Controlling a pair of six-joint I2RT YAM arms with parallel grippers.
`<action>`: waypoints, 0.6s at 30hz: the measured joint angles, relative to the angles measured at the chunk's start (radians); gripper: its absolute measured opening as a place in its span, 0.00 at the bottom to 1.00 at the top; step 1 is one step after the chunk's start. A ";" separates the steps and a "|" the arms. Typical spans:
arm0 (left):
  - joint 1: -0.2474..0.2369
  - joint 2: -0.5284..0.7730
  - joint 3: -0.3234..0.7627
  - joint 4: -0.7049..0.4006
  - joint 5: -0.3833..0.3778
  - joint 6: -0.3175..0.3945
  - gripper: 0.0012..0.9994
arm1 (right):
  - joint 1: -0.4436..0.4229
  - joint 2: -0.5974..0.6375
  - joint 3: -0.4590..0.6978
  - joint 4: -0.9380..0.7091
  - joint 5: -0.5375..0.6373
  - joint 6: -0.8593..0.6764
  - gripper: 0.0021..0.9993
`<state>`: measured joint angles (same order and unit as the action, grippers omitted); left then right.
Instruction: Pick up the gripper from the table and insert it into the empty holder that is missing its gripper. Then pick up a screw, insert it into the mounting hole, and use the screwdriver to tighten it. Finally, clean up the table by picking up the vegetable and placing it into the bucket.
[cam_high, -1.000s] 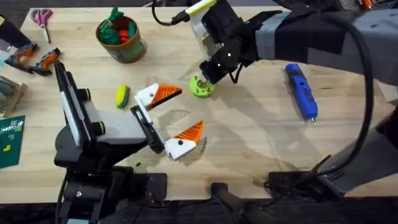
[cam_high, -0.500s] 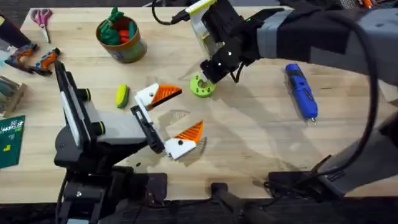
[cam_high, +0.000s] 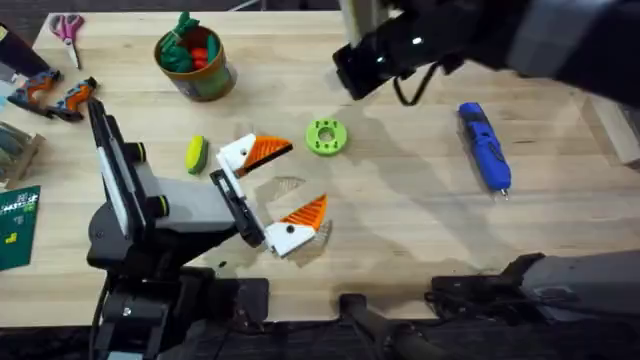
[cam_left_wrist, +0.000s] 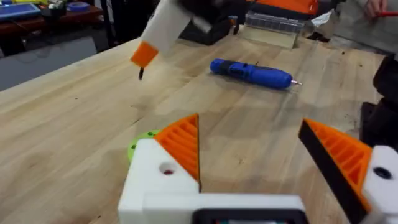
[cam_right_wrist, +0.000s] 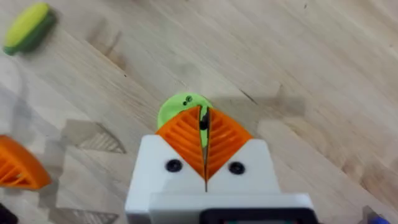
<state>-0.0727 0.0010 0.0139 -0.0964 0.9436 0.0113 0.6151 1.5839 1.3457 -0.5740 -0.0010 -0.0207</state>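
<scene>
Right tool (cam_right_wrist: 204, 144) is up over the counter (cam_high: 400, 220), its orange pads pressed together on a small dark screw at the tips. Just beneath it lies the green ring (cam_right_wrist: 180, 109), flat on the wood. Left tool (cam_left_wrist: 255, 155) is also up with its pads spread wide apart, nothing between them, both holders carrying orange tips. Beside it lies the yellow-green vegetable (cam_high: 196, 153). Toward the far left corner stands the bucket (cam_high: 195, 60), red and green toy vegetables piled inside. Off to the right the blue screwdriver (cam_high: 485, 146) lies alone, bare wood around it and toward the near edge.
</scene>
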 joint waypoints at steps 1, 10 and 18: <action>0.000 0.000 0.000 0.000 0.000 0.000 0.99 | 0.000 -0.021 0.002 -0.015 -0.004 0.004 0.00; 0.000 0.000 0.000 0.000 0.000 0.000 0.99 | 0.027 -0.092 0.167 -0.224 -0.133 0.016 0.00; 0.000 0.000 0.000 0.000 0.000 0.000 0.99 | 0.203 -0.092 0.246 -0.224 -0.166 0.016 0.00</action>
<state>-0.0727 0.0010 0.0139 -0.0967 0.9440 0.0113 0.8182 1.4921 1.5920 -0.7976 -0.1672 -0.0045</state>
